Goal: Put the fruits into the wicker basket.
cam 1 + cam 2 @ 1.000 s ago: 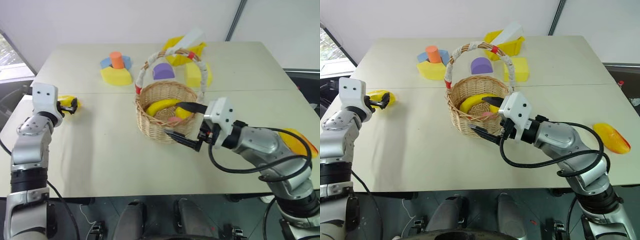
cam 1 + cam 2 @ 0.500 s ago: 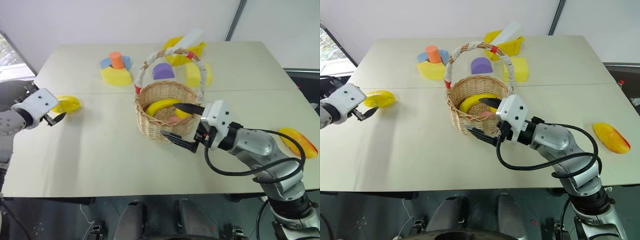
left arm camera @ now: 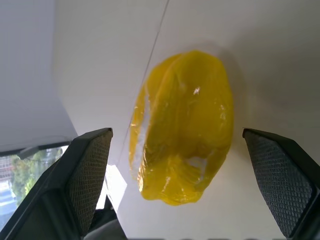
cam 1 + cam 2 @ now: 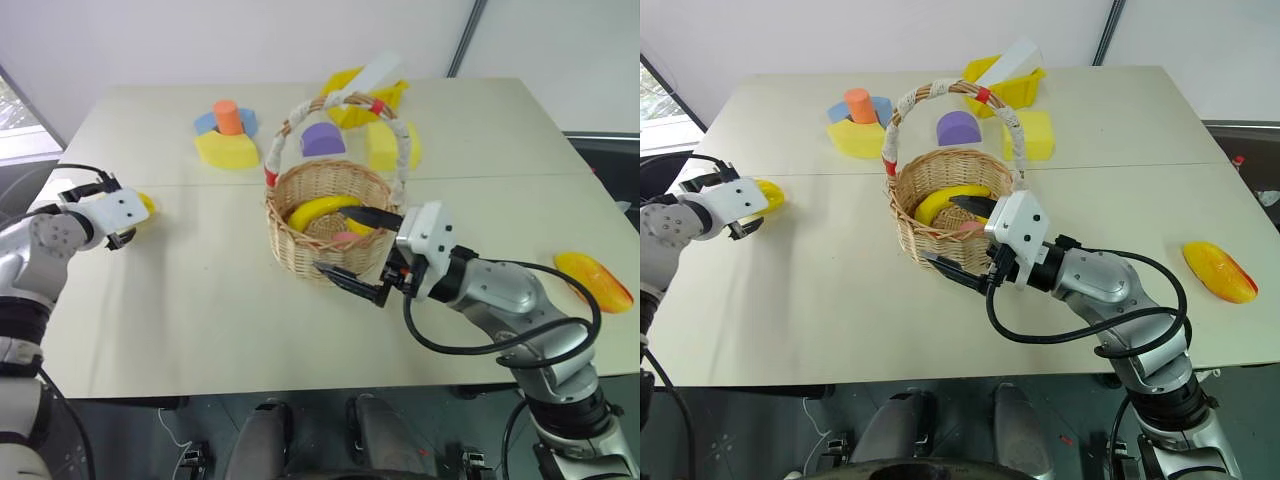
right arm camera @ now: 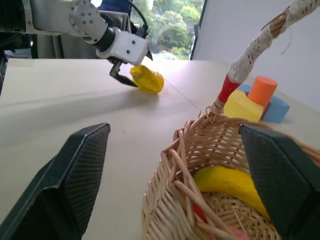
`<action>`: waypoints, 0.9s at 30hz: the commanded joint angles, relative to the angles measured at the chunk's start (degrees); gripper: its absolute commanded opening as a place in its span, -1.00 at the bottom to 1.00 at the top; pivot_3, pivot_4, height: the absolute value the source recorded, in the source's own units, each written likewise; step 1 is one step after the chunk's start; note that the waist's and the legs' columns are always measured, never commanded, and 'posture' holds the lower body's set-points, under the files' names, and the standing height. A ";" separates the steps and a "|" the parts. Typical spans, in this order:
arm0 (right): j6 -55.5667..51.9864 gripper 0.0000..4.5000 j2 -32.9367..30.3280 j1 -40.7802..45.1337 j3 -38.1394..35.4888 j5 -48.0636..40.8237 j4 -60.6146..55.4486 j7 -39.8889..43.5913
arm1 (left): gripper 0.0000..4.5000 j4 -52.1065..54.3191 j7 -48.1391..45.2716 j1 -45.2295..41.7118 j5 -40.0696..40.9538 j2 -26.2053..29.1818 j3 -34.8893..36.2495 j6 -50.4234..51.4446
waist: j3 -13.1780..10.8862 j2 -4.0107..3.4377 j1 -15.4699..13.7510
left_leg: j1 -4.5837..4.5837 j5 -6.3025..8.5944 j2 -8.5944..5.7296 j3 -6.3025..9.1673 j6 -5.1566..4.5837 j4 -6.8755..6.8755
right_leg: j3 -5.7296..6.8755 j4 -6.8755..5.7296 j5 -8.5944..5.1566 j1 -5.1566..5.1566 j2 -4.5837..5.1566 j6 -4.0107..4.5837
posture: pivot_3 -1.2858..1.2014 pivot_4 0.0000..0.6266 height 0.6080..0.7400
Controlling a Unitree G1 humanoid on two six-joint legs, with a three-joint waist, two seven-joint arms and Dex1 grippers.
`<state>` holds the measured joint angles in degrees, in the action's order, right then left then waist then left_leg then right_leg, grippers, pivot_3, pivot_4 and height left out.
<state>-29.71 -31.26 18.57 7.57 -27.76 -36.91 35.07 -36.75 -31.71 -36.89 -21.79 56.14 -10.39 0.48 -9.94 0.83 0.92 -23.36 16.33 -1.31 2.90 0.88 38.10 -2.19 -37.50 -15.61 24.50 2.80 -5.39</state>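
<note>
1. Two glossy toy fruits lie outside the wicker basket (image 4: 325, 215): a yellow oval (image 3: 185, 125) at the bench's (image 4: 200, 310) nine o'clock edge, and a yellow oval blushed orange-red (image 4: 594, 280) near its three o'clock edge.
2. The basket is a round, light-tan woven bowl at bench centre, with a tall arched handle wrapped in white with red bands. A smooth curved yellow banana (image 4: 320, 211) lies inside it on the woven floor.
3. Matte foam blocks (image 4: 228, 135) in yellow, blue and orange are stacked at eleven o'clock of the basket. A purple block (image 4: 323, 139) and a yellow block (image 4: 386, 147) sit at twelve o'clock of it, just behind the handle, with a yellow open box (image 4: 360, 95) beyond them.
4. The left gripper (image 4: 725, 205) is angled down over the yellow oval, fingers spread. In the left wrist view the fruit lies between the two textured pads (image 3: 90, 175), touching neither.
5. The right gripper (image 4: 355, 250) points level toward the basket from its four o'clock side, fingers spread. One finger reaches over the rim above the banana; the other lies along the outer wall. It holds nothing.
</note>
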 commanded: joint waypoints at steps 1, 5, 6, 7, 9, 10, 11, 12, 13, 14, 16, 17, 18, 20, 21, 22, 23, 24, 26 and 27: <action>0.91 0.91 0.86 0.96 -0.63 0.15 -1.68 -0.39 | 1.00 -3.04 1.36 -2.60 -2.17 0.54 -0.32 -0.98 | 0.00 0.00 0.06 | 0.00 0.00 0.00 0.00 0.00 0.01 | 0.00 -0.02 0.00 0.00 -0.02 0.00 | 0.03 -0.52 1.00; 0.81 0.91 1.17 1.07 -0.70 0.30 -1.75 -0.50 | 1.00 -5.39 1.80 -3.50 -3.09 -0.05 -1.06 -2.70 | 0.00 0.00 -0.02 | 0.01 0.00 0.01 0.00 0.00 0.06 | 0.00 -0.10 0.00 0.00 -0.02 0.00 | 0.03 -0.52 1.00; 0.84 0.91 1.21 1.10 -0.72 0.35 -1.75 -0.50 | 1.00 -5.78 2.01 -3.68 -3.12 -0.18 -1.11 -3.04 | 0.00 0.00 -0.02 | 0.01 0.00 0.01 0.00 0.00 0.06 | 0.00 -0.11 0.00 0.00 -0.02 0.00 | 0.03 -0.52 1.00; 0.84 0.97 1.28 1.13 -0.76 0.41 -1.75 -0.51 | 0.88 -6.13 2.37 -3.76 -2.72 -0.44 -0.72 -3.38 | 0.00 0.00 -0.04 | 0.01 0.00 0.01 0.00 0.00 0.07 | 0.00 -0.12 0.00 0.00 -0.02 0.00 | 0.03 -0.52 1.00; 0.87 1.00 1.38 1.14 -0.80 0.51 -1.77 -0.48 | 0.56 -6.58 3.02 -3.85 -2.53 -0.65 -0.39 -3.85 | 0.00 0.00 -0.08 | 0.01 0.00 0.01 0.01 0.00 0.07 | 0.00 -0.14 0.00 0.00 -0.02 0.00 | 0.03 -0.52 1.00; 0.88 1.00 1.42 1.14 -0.80 0.52 -1.77 -0.46 | 0.38 -6.76 3.15 -3.90 -2.57 -0.69 -0.38 -3.93 | 0.00 0.01 -0.08 | 0.01 0.00 0.01 0.01 0.00 0.08 | 0.00 -0.15 0.00 0.00 -0.02 0.00 | 0.03 -0.52 1.00; 0.92 1.00 1.45 1.15 -0.80 0.52 -1.76 -0.44 | 0.13 -6.90 3.20 -3.94 -2.60 -0.72 -0.38 -3.98 | 0.01 0.01 -0.06 | 0.01 0.00 0.01 0.01 0.00 0.09 | 0.00 -0.15 0.00 0.00 -0.02 0.00 | 0.03 -0.52 1.00; 0.96 1.00 1.47 1.15 -0.81 0.50 -1.73 -0.40 | -0.12 -7.03 3.27 -3.96 -2.65 -0.73 -0.41 -4.05 | 0.01 0.01 -0.07 | 0.01 0.00 0.01 0.01 0.00 0.09 | 0.00 -0.16 0.00 0.00 -0.02 0.00 | 0.03 -0.52 1.00; 0.98 1.00 1.49 1.16 -0.82 0.49 -1.71 -0.38 | -0.30 -7.15 3.35 -3.99 -2.68 -0.73 -0.44 -4.12 | 0.01 0.01 -0.07 | 0.01 0.00 0.00 0.01 0.00 0.10 | 0.00 -0.19 0.00 0.01 -0.01 0.00 | 0.03 -0.52 1.00; 1.06 1.00 1.51 1.12 -0.78 0.51 -1.70 -0.32 | -0.41 -7.17 3.54 -3.89 -2.75 -0.64 -0.44 -4.25 | 0.01 0.01 -0.06 | 0.02 0.00 0.00 0.01 0.00 0.10 | 0.00 -0.20 0.00 0.01 -0.02 0.00 | 0.03 -0.52 1.00; 1.18 1.00 1.44 1.00 -0.79 0.41 -1.77 -0.08 | -0.45 -5.28 3.93 -2.82 -1.32 -0.25 1.29 -3.60 | 0.01 0.01 -0.02 | 0.02 0.00 0.00 0.01 0.00 0.11 | 0.00 -0.23 0.00 0.01 -0.02 0.00 | 0.03 -0.52 1.00; 1.20 1.00 1.31 0.95 -0.79 0.36 -1.90 0.08 | -0.45 -2.47 3.23 -1.65 1.59 -0.25 4.01 -2.34 | 0.01 0.01 0.06 | 0.02 0.00 0.00 0.01 0.00 0.12 | 0.00 -0.24 0.00 0.01 -0.02 0.00 | 0.03 -0.52 1.00; 1.21 1.00 1.23 0.93 -0.81 0.32 -1.99 0.19 | -0.45 -0.40 2.67 -0.78 3.69 -0.29 5.98 -1.38 | 0.01 0.01 0.09 | 0.02 0.00 0.01 0.01 0.00 0.12 | 0.00 -0.25 0.00 0.02 -0.02 0.00 | 0.03 -0.52 1.00; 1.02 1.00 0.88 1.04 -1.26 0.05 -2.15 0.44 | -0.45 9.38 -3.88 2.55 14.12 -1.35 13.08 3.99 | 0.01 0.02 0.09 | 0.01 0.00 0.03 0.02 0.00 0.13 | -0.02 -0.30 0.00 0.06 0.04 0.00 | 0.03 -0.52 1.00; 0.93 1.00 0.73 1.11 -1.52 -0.11 -2.18 0.56 | -0.45 14.37 -7.33 4.35 19.06 -1.67 15.98 6.08 | 0.01 0.02 0.06 | 0.00 0.00 0.03 0.02 0.00 0.13 | -0.03 -0.33 0.00 0.06 0.09 0.00 | 0.03 -0.52 1.00; 0.79 1.00 0.43 1.36 -2.05 -0.45 -2.06 0.87 | -0.45 22.27 -12.82 7.42 27.21 -1.75 20.34 8.11 | 0.01 0.02 0.05 | 0.00 0.00 0.03 0.02 0.00 0.14 | -0.04 -0.35 0.00 0.07 0.12 0.00 | 0.03 -0.52 1.00; 0.70 1.00 0.25 1.53 -2.40 -0.68 -1.96 1.09 | -0.45 27.66 -16.30 9.61 32.38 -1.76 23.22 9.58 | 0.01 0.02 0.04 | -0.01 0.00 0.04 0.02 0.01 0.14 | -0.08 -0.34 0.00 0.07 0.15 0.00 | 0.03 -0.52 1.00; 0.67 1.00 -0.05 2.04 -3.11 -1.07 -1.43 1.55 | -0.45 33.50 -19.35 11.60 39.53 -1.90 27.40 14.32 | 0.01 0.02 0.04 | -0.01 -0.01 0.04 0.02 0.01 0.14 | -0.12 -0.35 -0.01 0.08 0.19 0.01 | 0.03 -0.52 1.00; 0.92 1.00 -0.71 3.29 -4.82 -1.93 0.17 2.76 | -0.45 41.94 -23.84 15.32 51.90 -1.20 33.82 25.59 | 0.01 0.02 0.25 | -0.02 -0.01 0.04 0.02 0.02 0.14 | -0.13 -0.32 -0.01 0.08 0.22 0.01 | 0.03 -0.52 1.00; 0.99 1.00 -1.11 4.16 -5.81 -2.51 1.14 3.43 | -0.45 45.86 -26.00 17.52 55.74 -0.72 35.97 27.69 | 0.01 0.01 0.29 | -0.01 -0.01 0.06 0.01 0.03 0.14 | -0.14 -0.30 -0.01 0.07 0.21 0.01 | 0.03 -0.52 1.00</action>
<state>-29.63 -31.79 21.21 4.75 -28.76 -35.91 37.46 2.67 -53.92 -20.88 25.31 53.95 20.08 22.81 -9.93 0.84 1.21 -23.34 16.32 -1.25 2.90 0.91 38.23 -2.33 -37.81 -15.62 24.56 3.02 -5.38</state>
